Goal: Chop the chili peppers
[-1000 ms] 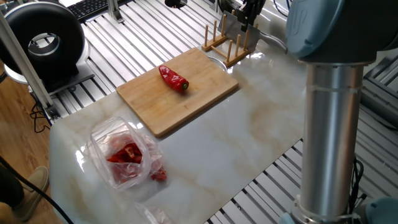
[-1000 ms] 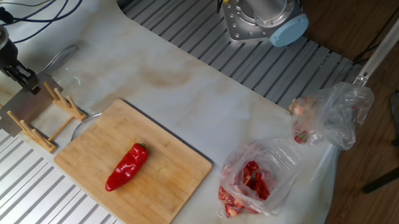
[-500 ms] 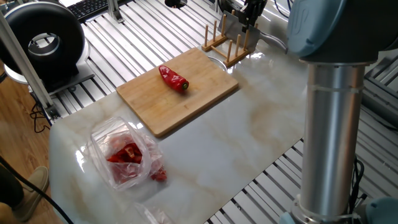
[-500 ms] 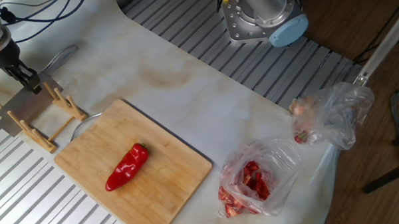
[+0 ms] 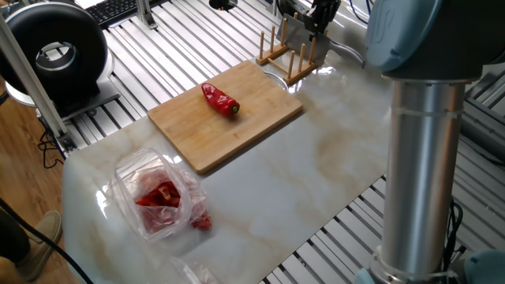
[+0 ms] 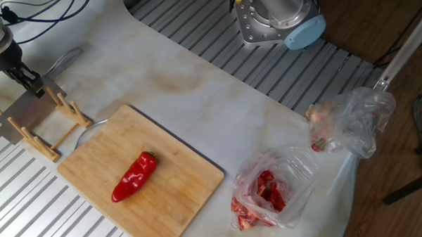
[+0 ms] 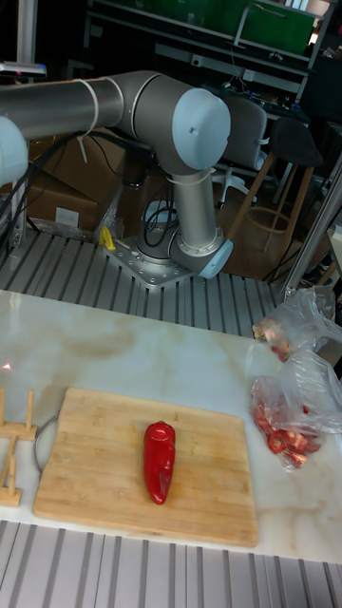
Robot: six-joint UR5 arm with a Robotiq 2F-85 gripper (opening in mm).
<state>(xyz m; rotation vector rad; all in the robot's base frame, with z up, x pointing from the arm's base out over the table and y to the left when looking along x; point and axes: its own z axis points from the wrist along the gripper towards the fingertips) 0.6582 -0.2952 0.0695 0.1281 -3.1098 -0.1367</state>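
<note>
In one fixed view, a single whole chili pepper [image 5: 219, 99] lies near the middle of the bamboo cutting board [image 5: 260, 118], its long axis slanting from upper left to lower right, the darker stem end at the lower right. Past the board's far corner stands a wooden rack [image 5: 293, 57] holding a cleaver [image 5: 289, 35] upright, and the hand [image 5: 317, 17] is down at the blade's top edge — whether its fingers are clamped on it cannot be told. A clear plastic bag with red pieces [image 5: 158, 197] sits on the marble surface [image 5: 316, 166], right beside the board.

In the other fixed view, the chili pepper [image 6: 134, 176] runs diagonally, with the broad stem end toward the upper right. The hand [image 6: 32, 84] meets the cleaver [image 6: 21, 111] at the rack [image 6: 39, 131], its fingers dark and hard to separate.

In the tall fixed view, the chili pepper [image 7: 159, 461] lies nearly straight up and down the picture — rounded end up, narrow end down — at the centre of the cutting board [image 7: 95, 456]. The hand is out of sight here.
</note>
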